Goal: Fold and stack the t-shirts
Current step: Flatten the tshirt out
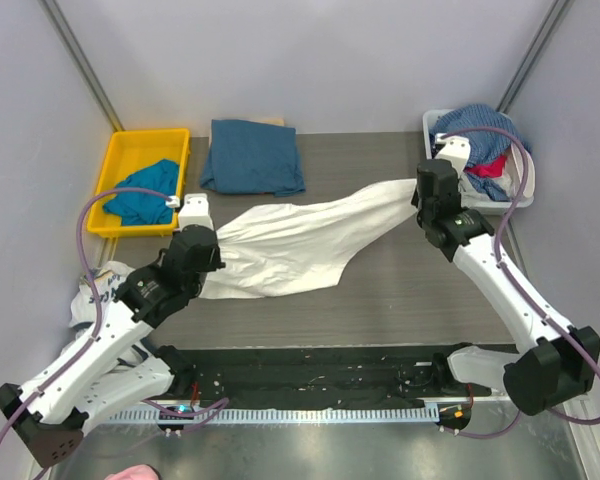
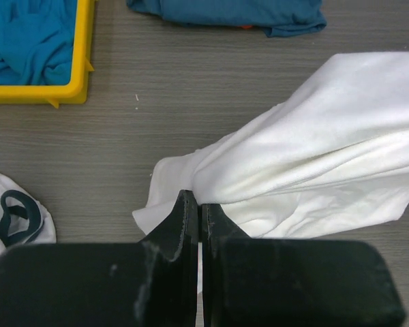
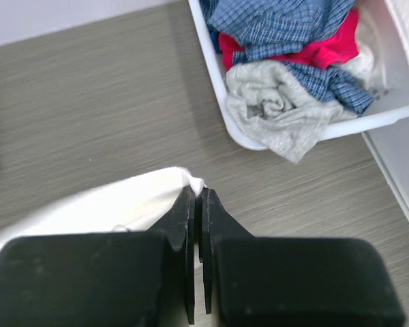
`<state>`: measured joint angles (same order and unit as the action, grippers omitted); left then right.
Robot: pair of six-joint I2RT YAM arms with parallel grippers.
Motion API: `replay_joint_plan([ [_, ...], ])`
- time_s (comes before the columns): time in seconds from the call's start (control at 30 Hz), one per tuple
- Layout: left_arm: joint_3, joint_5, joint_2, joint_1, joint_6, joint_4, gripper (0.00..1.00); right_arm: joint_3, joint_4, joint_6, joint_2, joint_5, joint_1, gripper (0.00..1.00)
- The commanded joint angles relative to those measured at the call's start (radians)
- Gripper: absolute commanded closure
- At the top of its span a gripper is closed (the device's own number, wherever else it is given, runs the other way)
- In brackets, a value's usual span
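Cloth is stretching across the middle of the table (image 1: 380, 300): the white t-shirt (image 1: 300, 245) is hanging between the two arms, bunched into a long twisted band that runs from lower left to upper right. The left gripper (image 2: 199, 208) is pinching the shirt's left end, its two fingers pressed together with a fold of white fabric caught between them; in the left wrist view the shirt (image 2: 327, 157) is fanning out to the right from that pinch. The right gripper (image 3: 198, 197) is clamping the other end, fingers closed on a small white corner (image 3: 123, 204) that is poking up just left of the fingertips.

At the back of the table, the dark blue t-shirt (image 1: 252, 156) is lying folded flat, close behind the white one. Just left of it, a yellow tray (image 1: 120, 150) is holding a crumpled teal cloth (image 1: 145, 192). At the back right corner, a white basket (image 3: 211, 75) is sitting filled with clothes: a blue checked shirt (image 3: 279, 24), a red piece (image 3: 313, 51) and a grey rolled piece (image 3: 273, 105) spilling over its rim. Beside the left arm, at the table's left edge, another white garment (image 2: 13, 214) with a dark curved mark is lying crumpled.
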<state>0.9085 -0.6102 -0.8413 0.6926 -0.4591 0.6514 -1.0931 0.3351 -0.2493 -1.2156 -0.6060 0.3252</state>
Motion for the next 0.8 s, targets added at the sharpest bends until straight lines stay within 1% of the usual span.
replay_joint_plan([
  [0.0, 0.085, -0.086, 0.041, -0.005, 0.043, 0.040, 1.00, -0.096, 0.015, 0.027, 0.094, -0.112, -0.008, 0.99],
  [0.2, 0.158, -0.076, 0.039, -0.005, 0.089, 0.047, 1.00, -0.159, 0.031, 0.054, 0.157, -0.052, -0.006, 0.99],
  [0.47, 0.314, -0.068, 0.013, -0.005, 0.178, 0.048, 1.00, -0.250, 0.035, 0.097, 0.246, -0.006, -0.008, 0.99],
  [0.6, 0.378, -0.060, 0.013, -0.005, 0.188, 0.059, 1.00, -0.287, 0.053, 0.110, 0.271, 0.012, -0.006, 0.99],
  [0.77, 0.406, -0.014, 0.037, -0.005, 0.191, 0.083, 1.00, -0.336, 0.105, 0.105, 0.301, 0.058, -0.008, 0.99],
])
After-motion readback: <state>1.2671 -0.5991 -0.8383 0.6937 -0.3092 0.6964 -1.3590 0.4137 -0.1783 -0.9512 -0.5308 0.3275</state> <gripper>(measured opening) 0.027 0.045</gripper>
